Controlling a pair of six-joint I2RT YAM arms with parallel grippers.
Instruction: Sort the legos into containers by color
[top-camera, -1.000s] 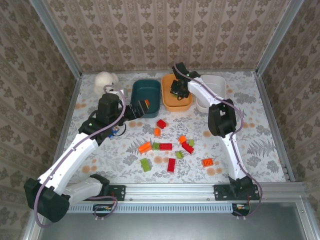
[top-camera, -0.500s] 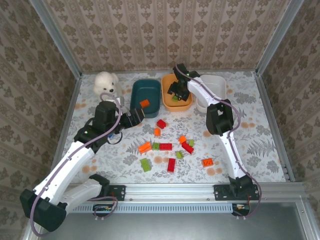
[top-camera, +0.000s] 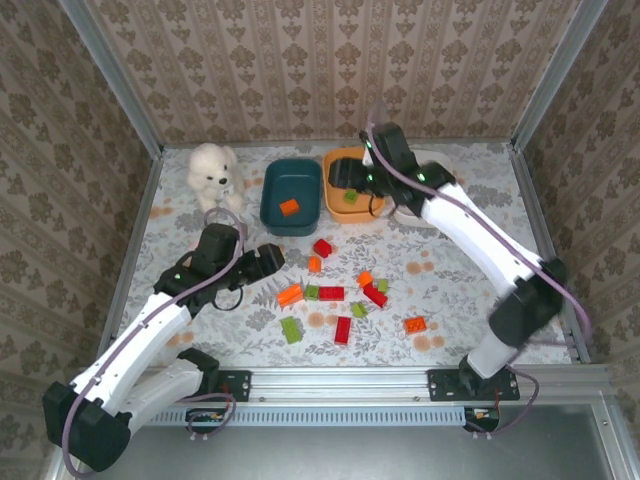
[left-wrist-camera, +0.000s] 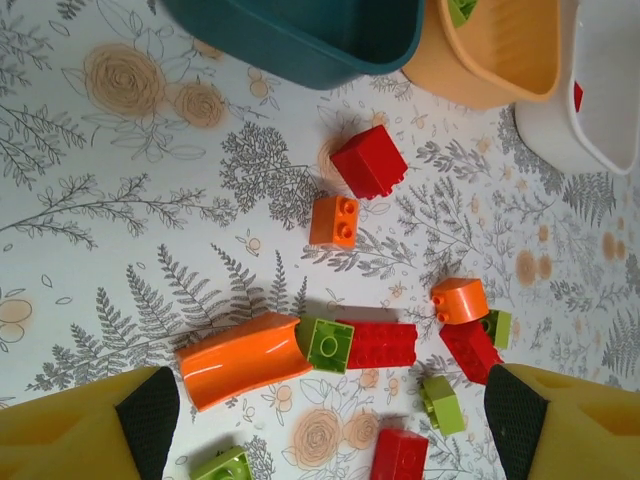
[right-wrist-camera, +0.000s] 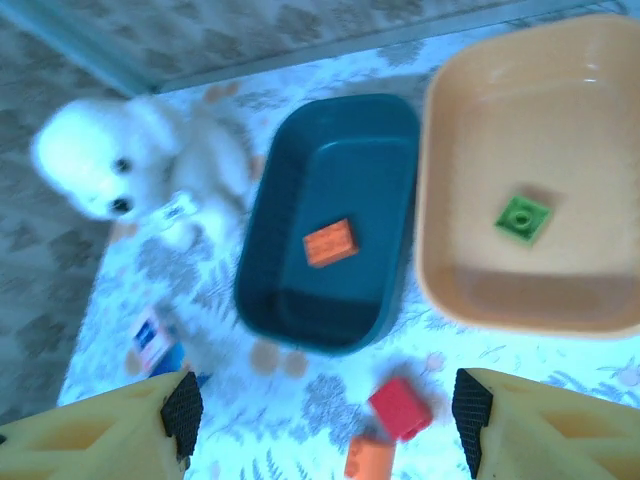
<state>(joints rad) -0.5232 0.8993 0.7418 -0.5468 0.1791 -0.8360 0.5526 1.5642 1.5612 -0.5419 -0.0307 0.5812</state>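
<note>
Several red, orange and green legos (top-camera: 331, 293) lie scattered mid-table. The dark teal tub (top-camera: 275, 190) holds one orange brick (top-camera: 289, 207). A green brick (top-camera: 351, 197) lies in the orange tub (top-camera: 365, 212). The white tub (left-wrist-camera: 590, 125) stands to the right of them, with a red piece (left-wrist-camera: 578, 95) inside. My left gripper (top-camera: 268, 258) hangs open over the pile's left side. Below it lie a curved orange brick (left-wrist-camera: 240, 360) and a green brick (left-wrist-camera: 325, 343). My right gripper (top-camera: 345, 180) is open and holds nothing, above the teal tub (right-wrist-camera: 260, 240) and the orange tub (right-wrist-camera: 430, 200).
A white plush bear (top-camera: 212, 168) sits at the back left beside the teal tub. A small blue-and-pink carton (right-wrist-camera: 155, 345) lies in front of the bear, near my left arm. Patterned walls enclose the table on three sides.
My left gripper let go of the orange brick into the teal tub and drew back toward the pile. My right gripper rose from the orange tub, leaving the green brick inside.
</note>
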